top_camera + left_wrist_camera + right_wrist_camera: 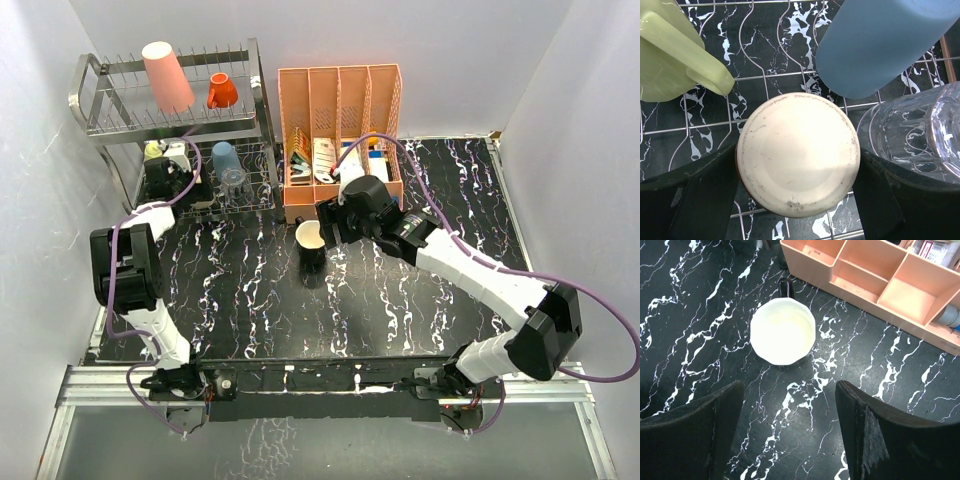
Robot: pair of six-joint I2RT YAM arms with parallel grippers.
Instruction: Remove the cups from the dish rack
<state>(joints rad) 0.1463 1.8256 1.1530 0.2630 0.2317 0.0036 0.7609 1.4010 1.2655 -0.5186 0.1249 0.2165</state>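
On the table (250,300) the rack (85,85) stood at the far left, with the organizer (295,120) just right of the rack. Both arms were bent at the elbow. The left one reached into the rack's lower tier with its wrist slanting forward, and the right one stretched over the table right of the rack.

The tumbler (168,75) and orange cup (222,92) sat mouth down on the rack's upper tier. The black mug (782,330) stood upright on the table right of the rack. The right gripper (789,390) hung near it, fingers spread and holding nothing.

On the rack's lower tier the yellow mug (670,55), blue cup (880,45) and glass (910,135) ringed the brown cup (797,145), which stood with its pale base up. The left gripper (798,170) was closing on that cup, a finger at each side.

One cup looked unloaded and six remained in the rack. The step in hand seemed to be taking the brown cup. The next move called for a straight lift clear of the rack's wires, minding the glass just beside one finger, then a carry to the table right of the rack.
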